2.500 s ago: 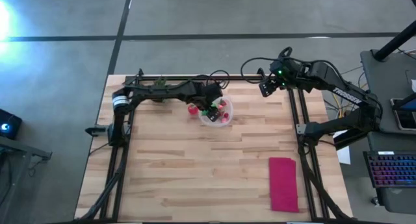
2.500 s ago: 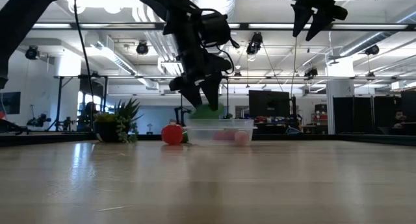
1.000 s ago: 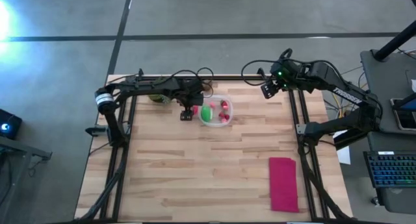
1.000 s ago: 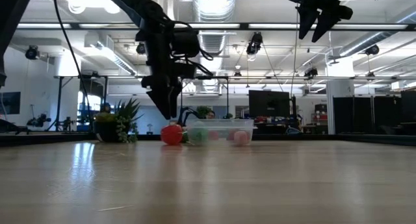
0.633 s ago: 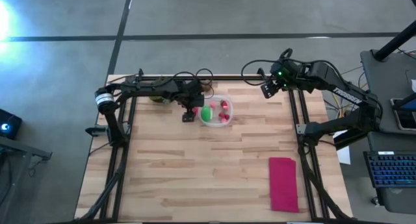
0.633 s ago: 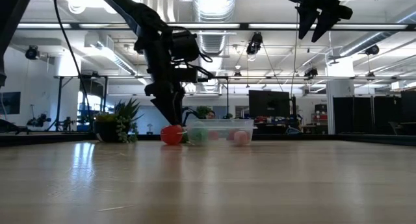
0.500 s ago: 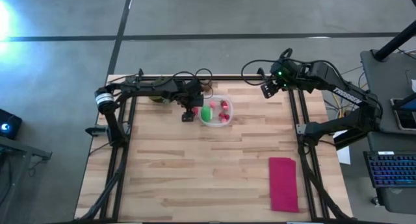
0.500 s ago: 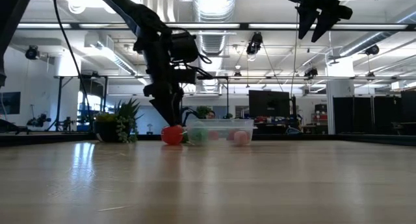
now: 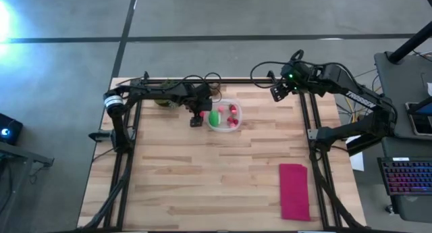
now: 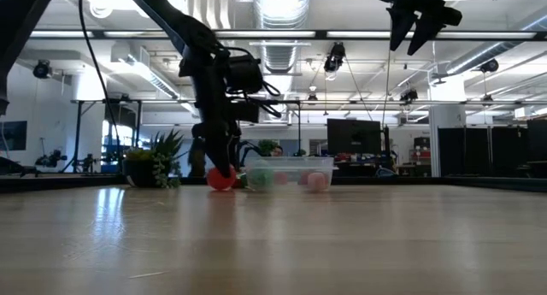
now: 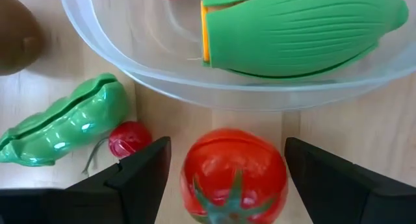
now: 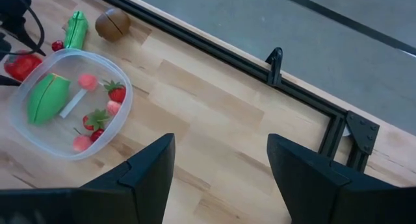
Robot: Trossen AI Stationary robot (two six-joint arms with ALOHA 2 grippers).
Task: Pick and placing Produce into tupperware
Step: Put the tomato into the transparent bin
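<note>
The clear tupperware point(image 9: 223, 129) stands at the table's far middle and holds a green piece point(image 11: 299, 32) and several small red and pink pieces point(image 12: 116, 92). A red tomato point(image 11: 234, 175) lies on the table against its left wall. My left gripper point(image 11: 227, 178) is open and down at table level point(image 10: 220, 171), with one finger on each side of the tomato. A green pea pod point(image 11: 65, 126), a tiny red piece point(image 11: 129, 138) and a brown piece point(image 11: 16, 36) lie on the table beyond it. My right gripper point(image 9: 277, 92) is open and empty, raised at the far right. My left gripper points down with its fingers point(image 11: 140, 178) on either side of the tomato, which rests on the table. A gap shows on one side. I cannot tell whether the other finger point(image 11: 312, 172) touches the tomato.
A potted plant point(image 10: 154, 167) stands at the far left, behind the left arm. A flat magenta cloth point(image 9: 294, 191) lies at the near right. A black frame rail point(image 12: 273, 62) runs along the table's far edge. Bare wood fills the middle and near part.
My left gripper has moved left and down from over the tupperware to table level, so that its open fingers now stand around the tomato. The tomato and the tupperware have stayed where they were.
</note>
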